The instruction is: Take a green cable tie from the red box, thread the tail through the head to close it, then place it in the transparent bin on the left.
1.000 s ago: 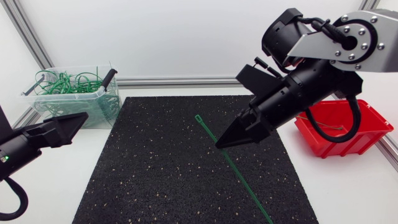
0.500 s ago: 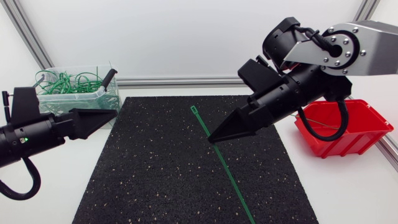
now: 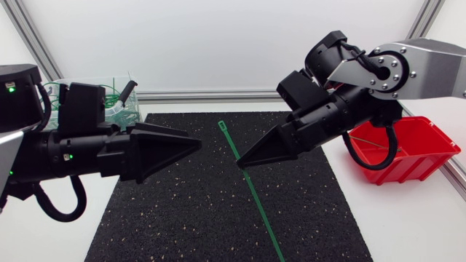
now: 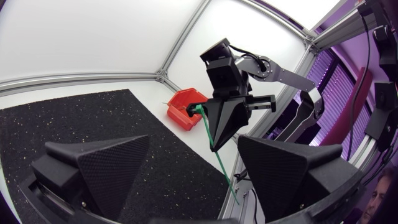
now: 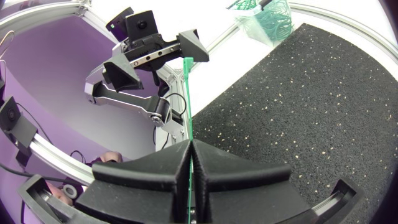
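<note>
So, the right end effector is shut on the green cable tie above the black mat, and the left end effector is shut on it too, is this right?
Not quite. The left end effector is open and apart from the green cable tie, as the left wrist view shows; only the right end effector is shut on it, above the black mat.

Bright, even light throughout; shadows faint, soft.

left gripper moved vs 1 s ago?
Yes. The left gripper has come in from beside the transparent bin to over the black mat, toward the green cable tie held by the right gripper.
</note>
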`<control>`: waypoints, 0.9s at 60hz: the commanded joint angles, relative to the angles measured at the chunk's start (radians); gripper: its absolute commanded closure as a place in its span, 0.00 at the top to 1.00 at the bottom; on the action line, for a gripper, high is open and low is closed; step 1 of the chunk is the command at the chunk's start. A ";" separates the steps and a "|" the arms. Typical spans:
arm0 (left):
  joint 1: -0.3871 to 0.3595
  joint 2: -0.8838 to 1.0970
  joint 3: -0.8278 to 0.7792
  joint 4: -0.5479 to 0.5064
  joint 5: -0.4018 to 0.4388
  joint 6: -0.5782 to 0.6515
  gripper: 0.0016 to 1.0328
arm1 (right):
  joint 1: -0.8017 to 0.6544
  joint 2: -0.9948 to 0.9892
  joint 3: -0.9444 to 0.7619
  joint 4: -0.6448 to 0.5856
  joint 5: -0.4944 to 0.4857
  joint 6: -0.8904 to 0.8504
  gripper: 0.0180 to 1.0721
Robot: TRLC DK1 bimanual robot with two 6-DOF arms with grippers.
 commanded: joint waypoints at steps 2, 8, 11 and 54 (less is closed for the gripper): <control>-0.044 0.043 0.067 0.027 0.011 -0.047 0.97 | -0.018 0.005 -0.039 0.011 -0.048 0.018 0.05; -0.075 0.093 0.096 0.076 0.012 -0.087 0.97 | -0.029 -0.018 -0.052 0.028 -0.086 0.017 0.05; -0.090 0.116 0.113 0.088 0.012 -0.094 0.97 | -0.033 -0.029 -0.059 0.039 -0.102 0.018 0.05; -0.179 0.279 0.164 0.300 -0.004 -0.226 0.90 | -0.070 -0.046 -0.125 0.250 -0.221 0.147 0.05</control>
